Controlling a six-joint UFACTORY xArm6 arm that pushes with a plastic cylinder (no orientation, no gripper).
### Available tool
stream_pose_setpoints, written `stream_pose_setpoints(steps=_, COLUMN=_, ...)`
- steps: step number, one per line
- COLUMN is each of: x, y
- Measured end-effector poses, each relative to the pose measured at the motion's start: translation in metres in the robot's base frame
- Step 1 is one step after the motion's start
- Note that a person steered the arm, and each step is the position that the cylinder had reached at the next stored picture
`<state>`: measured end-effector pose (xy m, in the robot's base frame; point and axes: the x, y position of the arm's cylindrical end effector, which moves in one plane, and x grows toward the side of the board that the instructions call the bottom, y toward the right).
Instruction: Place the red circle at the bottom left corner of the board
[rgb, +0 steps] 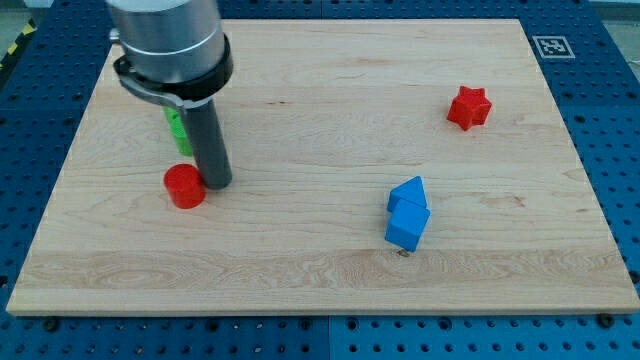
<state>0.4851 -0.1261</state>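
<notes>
- My tip (218, 184), the dark rod's lower end, is resting on the pale wooden board (300, 260), touching the red circle block (185, 186) on its right side; it grips nothing.
- The red circle block is sitting left of centre, well short of the bottom left corner.
- A green block (175, 126) is showing partly behind the rod.
- Two blue blocks (407, 213) are touching right of centre.
- A red star-shaped block (469, 107) is lying near the right edge.

On the wooden board (320, 280), the red round block (184, 186) sits toward the view's left, touching the dark rod's tip (218, 186) on its right. A green block (176, 126) hides behind the rod. The two blue blocks (408, 214) touch right of centre, with the red star block (469, 107) well apart toward the top right.
</notes>
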Motion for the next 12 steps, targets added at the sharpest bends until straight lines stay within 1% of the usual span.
stream_pose_setpoints(steps=1, x=-0.002, y=-0.026)
stream_pose_setpoints(steps=2, x=-0.017, y=-0.050)
stream_pose_setpoints(steps=3, x=-0.032, y=-0.060)
stream_pose_setpoints(steps=4, x=-0.015, y=-0.053)
stream_pose_setpoints(steps=5, x=-0.007, y=-0.048)
stream_pose_setpoints(steps=6, x=-0.005, y=-0.059)
stream_pose_setpoints(steps=8, x=0.022, y=-0.054)
stream_pose_setpoints(steps=10, x=0.042, y=-0.031)
stream_pose_setpoints(steps=11, x=0.052, y=-0.040)
stream_pose_setpoints(steps=12, x=0.029, y=-0.058)
